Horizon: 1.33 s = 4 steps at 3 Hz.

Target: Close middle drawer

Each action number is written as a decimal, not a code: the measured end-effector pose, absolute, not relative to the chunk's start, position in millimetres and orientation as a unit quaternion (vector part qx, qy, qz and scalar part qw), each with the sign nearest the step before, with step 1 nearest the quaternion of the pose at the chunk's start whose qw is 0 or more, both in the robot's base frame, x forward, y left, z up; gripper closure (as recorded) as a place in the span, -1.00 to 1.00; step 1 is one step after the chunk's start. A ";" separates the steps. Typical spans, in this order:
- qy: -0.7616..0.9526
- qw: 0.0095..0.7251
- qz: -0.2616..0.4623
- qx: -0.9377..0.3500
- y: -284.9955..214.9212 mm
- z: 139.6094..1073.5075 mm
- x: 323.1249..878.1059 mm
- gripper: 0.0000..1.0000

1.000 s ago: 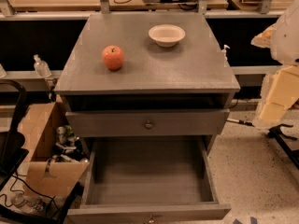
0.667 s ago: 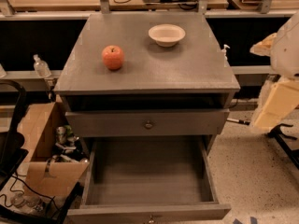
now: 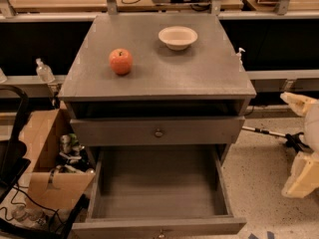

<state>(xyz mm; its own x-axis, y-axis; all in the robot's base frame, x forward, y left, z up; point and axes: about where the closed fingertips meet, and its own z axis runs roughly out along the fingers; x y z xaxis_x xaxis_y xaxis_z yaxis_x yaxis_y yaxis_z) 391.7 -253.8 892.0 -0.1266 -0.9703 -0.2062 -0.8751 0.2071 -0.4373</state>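
Observation:
The grey cabinet has its middle drawer pulled far out at the bottom of the view. Its box is empty and its low front with a small knob is at the lower edge. Above it is the taller top drawer front with a round knob, with a dark gap over it. My gripper is at the right edge, right of the cabinet and level with the open drawer, touching nothing. Its two cream fingers stand wide apart and empty.
A red apple and a white bowl sit on the cabinet top. A cardboard box with cans and a black frame stand to the left. A rod lies on the speckled floor at the right.
My gripper has moved down along the right side of the cabinet, from level with the cabinet top to level with the drawers. The drawers have not moved.

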 end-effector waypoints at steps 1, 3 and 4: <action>0.740 0.259 -0.096 -0.614 -280.9 834.1 386.0 -1.00; 0.733 0.337 -0.121 -0.578 -319.3 785.2 432.2 -1.00; 0.735 0.332 -0.120 -0.579 -316.4 782.2 432.4 -1.00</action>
